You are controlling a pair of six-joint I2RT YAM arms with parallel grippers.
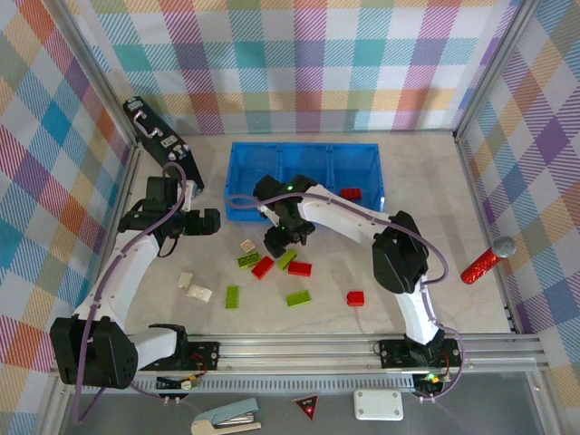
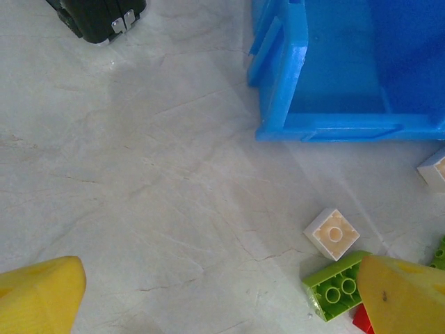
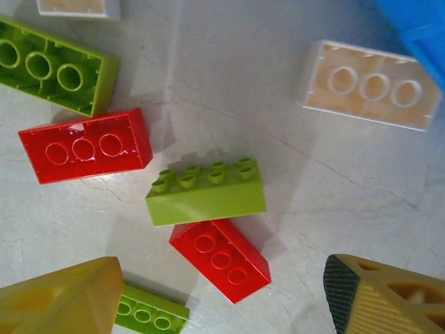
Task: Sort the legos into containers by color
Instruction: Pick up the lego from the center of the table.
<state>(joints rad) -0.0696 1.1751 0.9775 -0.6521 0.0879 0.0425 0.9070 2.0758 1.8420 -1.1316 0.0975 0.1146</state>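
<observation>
Several studded rectangular plastic legos [image 3: 205, 202]

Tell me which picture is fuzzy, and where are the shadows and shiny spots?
Left wrist view: the left gripper is fuzzy up close, and a soft grey shadow lies on the table beside the blue tray. Right wrist view: the upper red lego is sharp, with a small white shine on it.

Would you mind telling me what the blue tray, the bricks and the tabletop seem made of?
Blue tray: moulded plastic, glossy highlights along its rim.
Lime green brick: hard plastic, smooth sheen on its studs.
Tabletop: pale, veined like marble; possibly laminate, hard to tell.
</observation>
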